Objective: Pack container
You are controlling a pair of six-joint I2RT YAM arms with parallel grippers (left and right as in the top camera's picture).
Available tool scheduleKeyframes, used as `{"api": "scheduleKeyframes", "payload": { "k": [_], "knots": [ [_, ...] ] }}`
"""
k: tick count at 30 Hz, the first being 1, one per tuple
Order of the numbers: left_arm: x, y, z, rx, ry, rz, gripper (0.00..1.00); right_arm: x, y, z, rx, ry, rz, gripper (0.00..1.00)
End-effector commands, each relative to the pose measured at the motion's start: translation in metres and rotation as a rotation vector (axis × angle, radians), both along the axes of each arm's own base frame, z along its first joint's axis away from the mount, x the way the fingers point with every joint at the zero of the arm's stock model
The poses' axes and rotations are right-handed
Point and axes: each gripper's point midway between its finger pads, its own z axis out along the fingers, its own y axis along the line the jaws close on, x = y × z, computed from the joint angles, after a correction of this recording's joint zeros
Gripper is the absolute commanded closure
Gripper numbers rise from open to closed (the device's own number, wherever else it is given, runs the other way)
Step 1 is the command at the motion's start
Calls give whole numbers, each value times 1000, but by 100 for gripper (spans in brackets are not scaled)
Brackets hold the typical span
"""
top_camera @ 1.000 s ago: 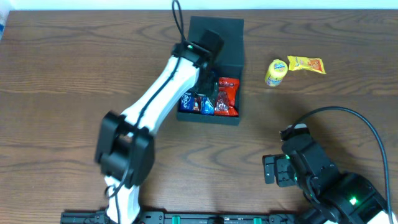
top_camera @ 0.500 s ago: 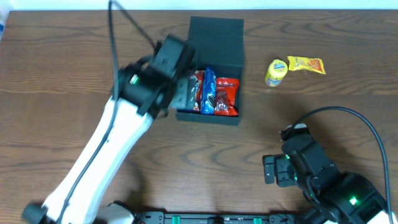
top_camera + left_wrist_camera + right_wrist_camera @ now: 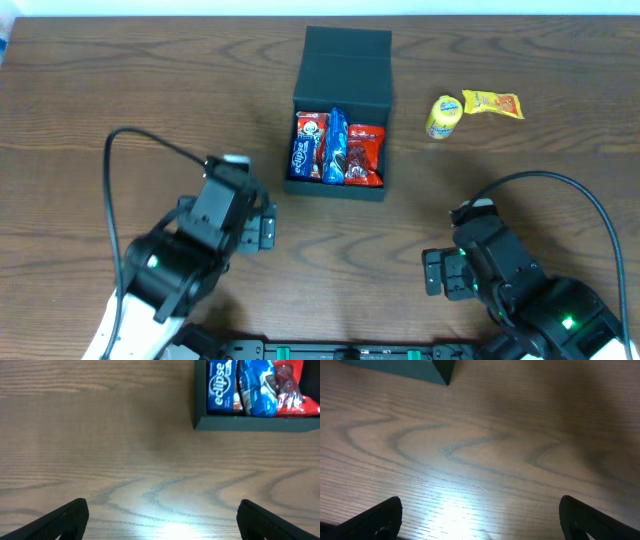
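The dark container (image 3: 343,73) sits open at the table's back middle, its flap lid folded back. Inside lie a blue gum packet (image 3: 306,146), a blue snack packet (image 3: 334,145) and a red snack packet (image 3: 364,155). The left wrist view shows the container's front wall (image 3: 250,422) with the same packets. My left gripper (image 3: 262,226) is open and empty over bare wood, in front and to the left of the container. My right gripper (image 3: 432,272) is open and empty at the front right. A container corner (image 3: 440,369) shows in the right wrist view.
A yellow round snack (image 3: 443,116) and a yellow-orange packet (image 3: 493,103) lie on the wooden table (image 3: 120,110) to the right of the container. A black cable (image 3: 560,190) loops above the right arm.
My left arm has pulled back from the container toward the front left of the table. A gum packet and a blue packet now lie in view in the container. The right arm has not moved.
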Motion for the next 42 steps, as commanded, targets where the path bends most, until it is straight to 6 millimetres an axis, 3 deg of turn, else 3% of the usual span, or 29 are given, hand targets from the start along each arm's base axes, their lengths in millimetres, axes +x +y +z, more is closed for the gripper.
{"api": "scheduleKeyframes", "payload": {
  "k": [1, 16, 34, 42],
  "knots": [
    [-5, 9, -1, -1, -37, 27, 5, 0, 1, 1, 7, -1, -11, 1],
    [4, 27, 7, 90, -101, 84, 5, 0, 1, 1, 7, -1, -11, 1],
    [3, 27, 6, 89, -96, 83, 5, 3, 3, 3, 20, -17, -11, 1],
    [3, 27, 6, 89, -95, 83, 4, 22, 11, 16, 59, -111, -26, 1]
  ]
}}
